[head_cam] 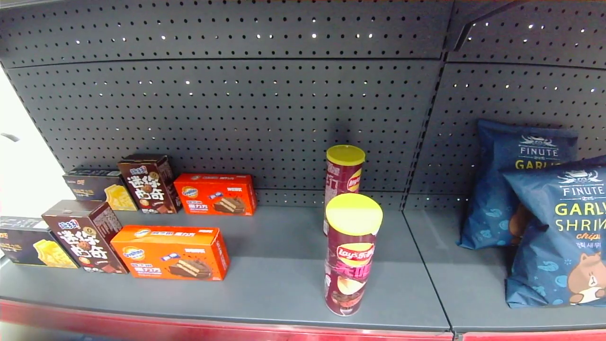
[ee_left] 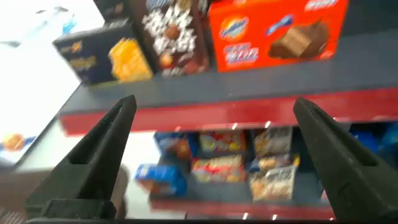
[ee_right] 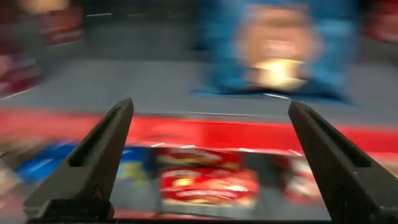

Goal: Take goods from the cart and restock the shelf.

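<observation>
Nothing pinched in left gripper (ee_left: 214,104) or right gripper (ee_right: 210,107), both spread wide before the shelf (head_cam: 274,277) edge; front chip can (head_cam: 351,265) upright mid-shelf, rear chip can (head_cam: 344,175) just behind. Probably light, stiff, slick (crushable if squeezed hard); best gripped round the mid-body, below the lid (head_cam: 354,214).

Left gripper (ee_left: 214,101) spread before shelf (ee_left: 367,59), 3 boxes (ee_left: 174,34).
</observation>
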Tool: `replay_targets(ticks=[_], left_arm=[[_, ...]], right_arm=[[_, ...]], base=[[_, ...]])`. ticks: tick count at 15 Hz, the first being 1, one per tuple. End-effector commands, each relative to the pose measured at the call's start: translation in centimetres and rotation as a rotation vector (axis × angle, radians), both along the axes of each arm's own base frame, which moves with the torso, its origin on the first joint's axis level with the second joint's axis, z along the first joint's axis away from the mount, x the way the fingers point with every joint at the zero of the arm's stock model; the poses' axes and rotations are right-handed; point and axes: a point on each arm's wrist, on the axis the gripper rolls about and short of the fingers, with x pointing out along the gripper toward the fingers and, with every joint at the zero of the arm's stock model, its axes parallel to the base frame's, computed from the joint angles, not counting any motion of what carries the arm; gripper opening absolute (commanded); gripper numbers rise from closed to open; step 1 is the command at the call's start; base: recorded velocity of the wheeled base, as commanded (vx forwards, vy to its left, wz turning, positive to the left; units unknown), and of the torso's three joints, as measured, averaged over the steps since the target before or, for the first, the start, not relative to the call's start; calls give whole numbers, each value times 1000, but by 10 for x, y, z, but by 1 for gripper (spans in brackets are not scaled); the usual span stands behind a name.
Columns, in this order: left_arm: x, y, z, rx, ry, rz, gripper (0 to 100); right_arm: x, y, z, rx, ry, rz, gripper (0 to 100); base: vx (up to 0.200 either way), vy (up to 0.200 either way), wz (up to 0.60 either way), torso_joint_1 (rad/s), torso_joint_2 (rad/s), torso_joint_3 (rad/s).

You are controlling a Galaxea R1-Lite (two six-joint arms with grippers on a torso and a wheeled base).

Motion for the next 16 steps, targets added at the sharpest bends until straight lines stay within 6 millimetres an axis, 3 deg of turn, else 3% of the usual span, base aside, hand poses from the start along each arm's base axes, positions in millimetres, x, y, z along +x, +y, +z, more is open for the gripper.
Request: replay_targets(ticks=[1, 3, 5, 13, 16], left_arm=[[3, -2, -13, -15, 34, -56, 100], [3, -3, -13, -102, 37, -142, 100], [3, -4, -13, -113, 42, -160, 100], [3, -4, -13, -127, 49, -186, 100], [3, -4, -13, -132, 50, -185, 100]], right_arm=[[-2, 1, -3, -23, -22, 75, 100], [-2, 0, -3, -28, -12, 56, 100], [-2, -1, -4, -33, -4, -6, 100], [-2, 0, -4, -38, -13, 18, 100], [-2, 1, -4, -40, -13, 55, 100]], base=[[0, 0, 0, 0, 0, 0], [0, 0, 0, 0, 0, 0], [0, 0, 0, 0, 0, 0], [0, 0, 0, 0, 0, 0], [0, 0, -400, 2, -2, 0]])
